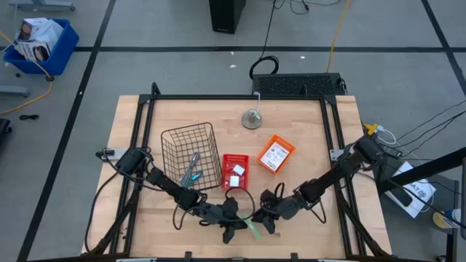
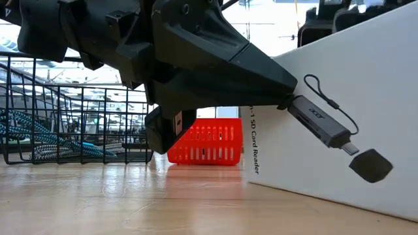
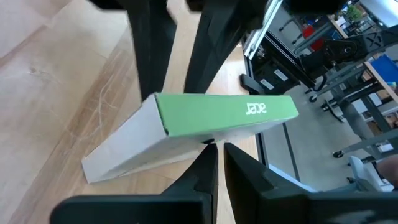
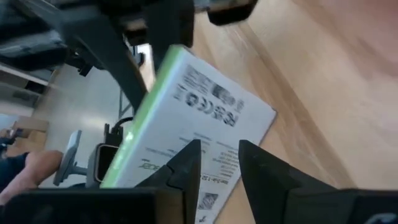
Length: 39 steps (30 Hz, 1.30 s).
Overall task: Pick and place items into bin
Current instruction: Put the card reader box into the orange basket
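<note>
Mid-pick on Acer box (image 3: 224,115): saw right hand (image 4: 219,149) parted, left hand (image 3: 219,150) near-closed at its edge (hold unclear). Needed firm grip, then wire basket (image 1: 175,149).

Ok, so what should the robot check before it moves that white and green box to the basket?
1. Left gripper has the Acer card reader box: ok, its fingers pinch the box's edge.
2. Right gripper has let go: cannot tell; its jaws stand apart, but the box is right at them.
3. Box lifted off the table: cannot tell.
4. Room in the wire basket: ok, only bundled cables show inside.
5. Small red basket out of the way: not ok, it sits right beside the wire basket.
</note>
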Motion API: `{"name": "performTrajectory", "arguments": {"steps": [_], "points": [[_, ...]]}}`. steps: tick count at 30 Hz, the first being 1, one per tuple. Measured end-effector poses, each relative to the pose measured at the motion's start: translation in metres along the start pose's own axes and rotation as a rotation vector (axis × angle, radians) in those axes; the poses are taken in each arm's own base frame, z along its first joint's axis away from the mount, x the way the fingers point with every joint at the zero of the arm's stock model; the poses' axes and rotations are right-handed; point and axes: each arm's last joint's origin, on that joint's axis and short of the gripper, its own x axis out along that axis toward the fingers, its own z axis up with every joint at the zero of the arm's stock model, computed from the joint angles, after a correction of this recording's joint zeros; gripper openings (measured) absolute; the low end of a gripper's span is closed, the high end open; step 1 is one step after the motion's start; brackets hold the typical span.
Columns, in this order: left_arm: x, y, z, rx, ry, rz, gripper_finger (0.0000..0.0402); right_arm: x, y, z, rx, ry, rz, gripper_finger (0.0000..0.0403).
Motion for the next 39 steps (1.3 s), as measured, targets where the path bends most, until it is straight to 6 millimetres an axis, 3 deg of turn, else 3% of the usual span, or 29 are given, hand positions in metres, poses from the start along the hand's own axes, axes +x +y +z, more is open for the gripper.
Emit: {"name": "performTrajectory", "arguments": {"steps": [13, 18, 27, 32, 39], "points": [[0.0, 0.001, 0.0, 0.001, 0.004, 0.005, 0.0031, -0.044, 0.022, 0.019, -0.072, -0.045, -0.091, 0.0083], [0.0, 0.001, -0.001, 0.001, 0.004, 0.007, 0.0031, -0.045, 0.024, 0.018, -0.048, -0.006, -0.058, 0.0092], [0.0, 0.001, -0.001, 0.002, 0.004, 0.008, 0.0031, -0.047, 0.042, 0.02, -0.031, 0.037, 0.152, 0.0139], [0.0, 0.001, -0.001, 0.003, 0.003, 0.008, 0.0031, -0.046, 0.045, 0.019, -0.003, 0.074, 0.118, 0.0134], [0.0, 0.001, 0.0, 0.013, -0.003, 0.013, 0.0031, -0.047, 0.067, 0.027, -0.007, 0.185, 0.057, 0.013]]}}
